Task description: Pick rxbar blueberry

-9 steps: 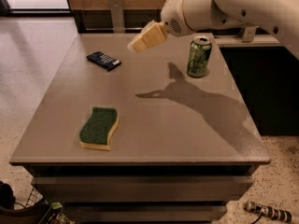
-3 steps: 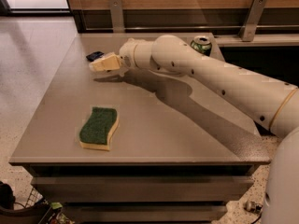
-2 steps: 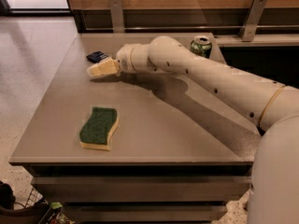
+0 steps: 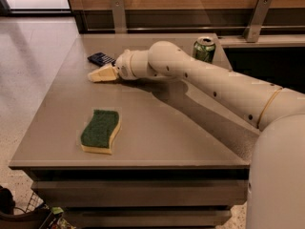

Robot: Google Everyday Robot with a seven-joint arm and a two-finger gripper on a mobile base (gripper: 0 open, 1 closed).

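On the grey table point(image 4: 157, 137), far left: tool point(image 4: 102, 74) low, just beside the rxbar blueberry point(image 4: 100, 58), spread or pressed together impossible to tell, likely risks shoving the thin bar toward the far edge through a shallow approach.

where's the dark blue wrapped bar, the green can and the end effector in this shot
dark navy-blue flat wrapped bar point(image 4: 100, 58), camera view, middle of its visible top face
green cylindrical drink can point(image 4: 204, 51), camera view, its side wall
cream end effector point(image 4: 94, 76), camera view, its tip, close beside the bar's near edge
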